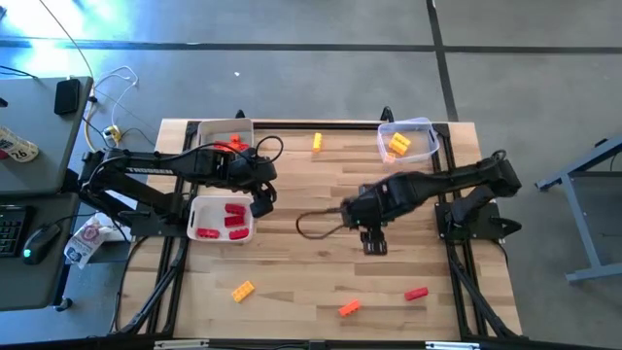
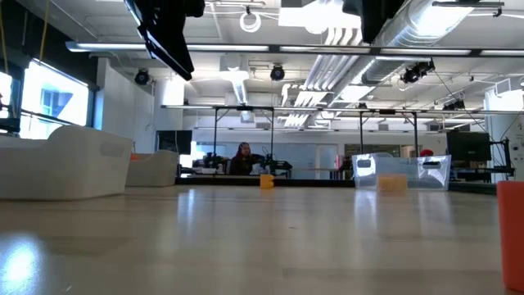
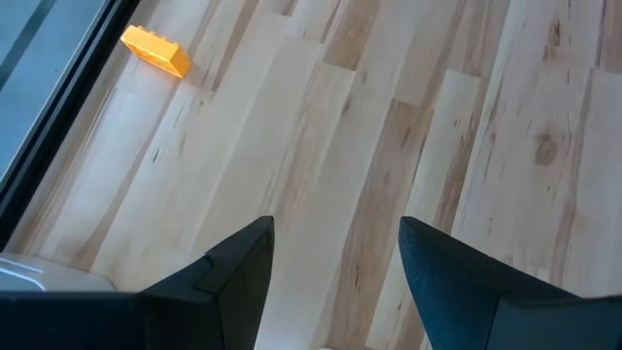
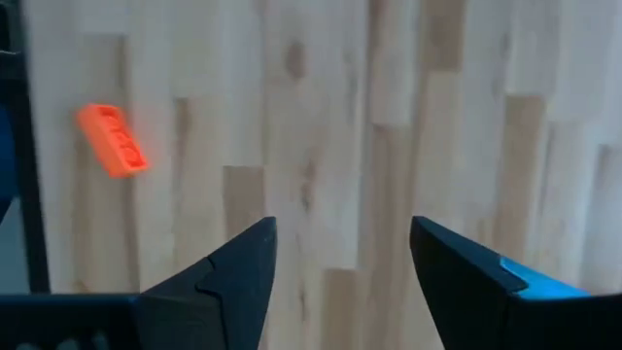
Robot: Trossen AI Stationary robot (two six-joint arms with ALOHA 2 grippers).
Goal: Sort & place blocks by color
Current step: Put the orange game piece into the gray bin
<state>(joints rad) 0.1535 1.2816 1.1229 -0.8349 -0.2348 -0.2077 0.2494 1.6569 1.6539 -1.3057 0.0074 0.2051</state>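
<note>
We see small studded plastic bricks, like the orange brick (image 4: 112, 140), on pale wood planks (image 1: 311, 282). Our right gripper (image 1: 374, 243) hovers mid-table, jaws apart and empty; the left gripper (image 1: 260, 206), beside the white tray (image 1: 194, 216), likewise.

The left arm reaches in from the left edge of the tabletop (image 1: 321, 253), bent at the elbow, and its hand (image 1: 260, 206) hangs over the left half of the tabletop with fingers (image 3: 233, 272) spread and nothing between them. The right arm stretches from the right edge toward the tabletop's middle, its hand (image 1: 374, 245) pointing down, fingers (image 4: 233, 277) parted and empty.
</note>
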